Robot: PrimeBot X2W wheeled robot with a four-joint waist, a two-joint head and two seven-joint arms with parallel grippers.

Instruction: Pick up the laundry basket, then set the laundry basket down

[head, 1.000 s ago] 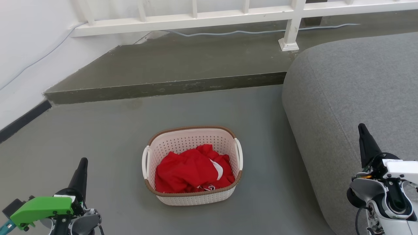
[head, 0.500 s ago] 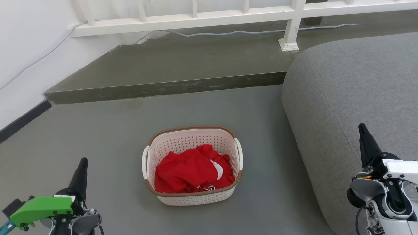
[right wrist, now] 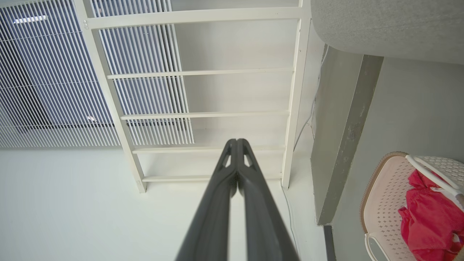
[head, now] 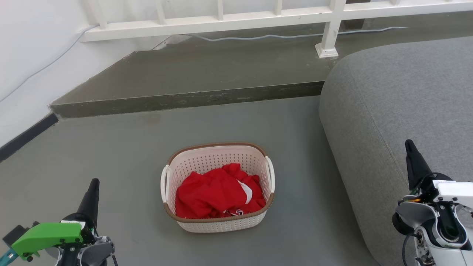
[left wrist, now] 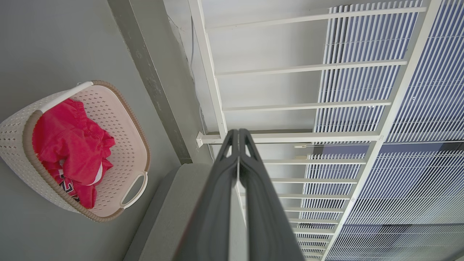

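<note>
Laundry basket [head: 221,224] sits upright on the grey floor [head: 122,155], about midway between my two hands and touching neither. A red garment [head: 216,192] is bunched inside, heaped toward the near wall. Left loop handle [head: 164,183] and right loop handle [head: 271,173] both stand free.

Left hand [head: 94,183]: low at my left, fingers pressed together, nothing held. Right hand [head: 410,147]: fingers also closed tip to tip and empty, above the edge of the grey sofa [head: 399,96], well apart from the basket.

Basket down, hands free. That fits a basket waiting to be lifted or one already set back; I cannot tell which.

Risks, my judgement:
- The light plastic shell would probably skate across the floor if a fingertip nudged it.
- Any lift by one handle alone would likely tip it, and the off-centre cloth adds swing.
- Closed fingers cannot take a loop as they stand.
- My right arm is close to the sofa, so an inward sweep could drag on the cushion.
</note>
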